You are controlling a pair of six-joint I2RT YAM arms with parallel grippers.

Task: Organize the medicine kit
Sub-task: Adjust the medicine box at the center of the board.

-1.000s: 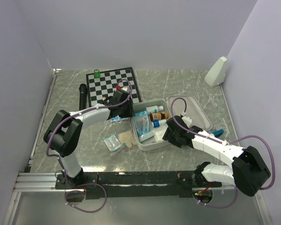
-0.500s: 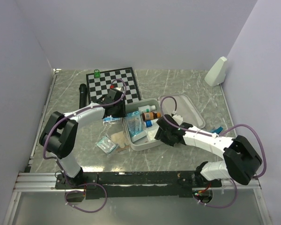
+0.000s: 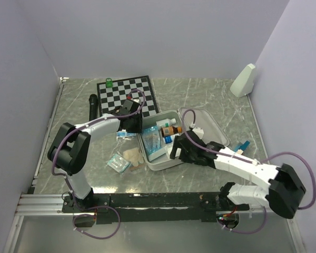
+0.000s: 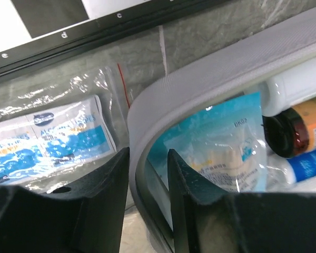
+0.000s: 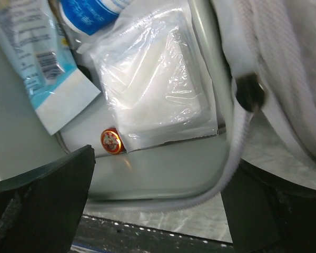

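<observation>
**Medicine kit open at mid-counter, arms at opposite edges**

1. Nearest the arm bases, the right pincer [image 5: 163,174] sits at the 4 o'clock corner of the medicine kit [image 3: 159,163]. Its fingers are spread wide, with the tray wall and zip tape between them. Whether either pad touches the wall cannot be told. Judged purpose: to steady or reposition the tray.
2. The kit lies open on the counter [image 3: 200,95], its lid [image 3: 213,125] folded out toward 2 o'clock. A gauze packet [image 5: 158,89] and a small red tin [image 5: 111,140] lie at the near wall, and the tin is partly hidden.
3. Loose packets [image 3: 118,162] lie outside the kit at 8 o'clock and are judged not yet packed.
4. The left pincer [image 4: 147,158] is at the kit's 10 o'clock rim, its fingers drawn close around the wall and apparently clamped on it. A wipes packet [image 4: 47,142] lies just outside. The pads are cut off from view.
5. Farthest away, at 11 o'clock, is the chessboard [image 3: 126,95].
</observation>
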